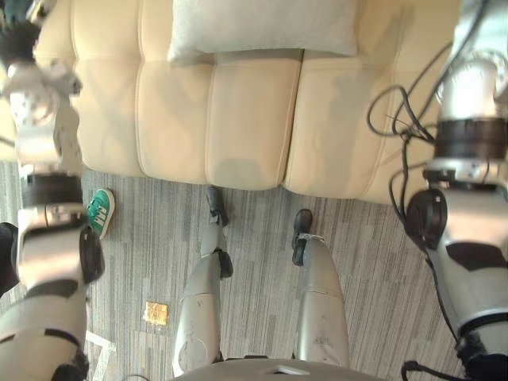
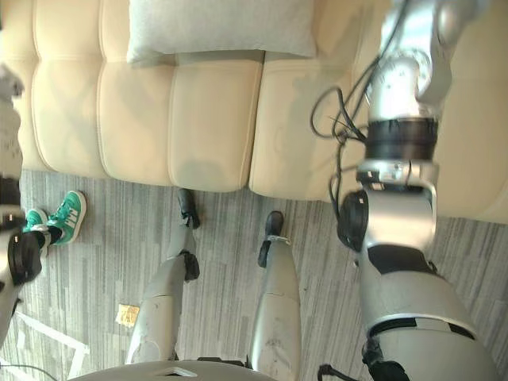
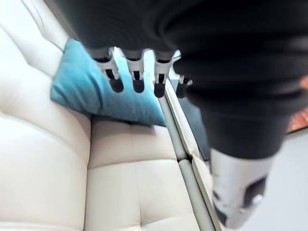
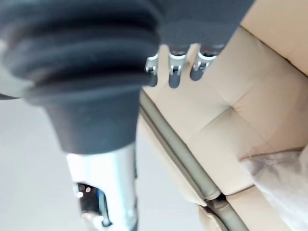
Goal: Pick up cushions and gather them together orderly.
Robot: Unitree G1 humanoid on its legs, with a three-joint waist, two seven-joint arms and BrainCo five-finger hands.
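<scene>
Left hand point(image 3: 137, 72) released, empty; blue cushion point(image 3: 91, 91) at sofa point(image 3: 130, 192) edge best grasped by corner, laid beside grey cushion point(image 1: 262, 28). Right hand point(image 4: 175, 67) released.

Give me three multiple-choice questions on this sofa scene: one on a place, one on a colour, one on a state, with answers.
1. Where does the pale grey fabric cushion lie? A on the cream leather sofa; B on the carpet; C in a hand.
2. What colour is the second cushion, past the left hand? A red; B blue; C black.
3. The left hand is: A shut on a cushion; B open and empty; C shut on a shoe.
Answers: A, it rests on the seat; B, blue against cream; B, straight fingers hold nothing.
</scene>
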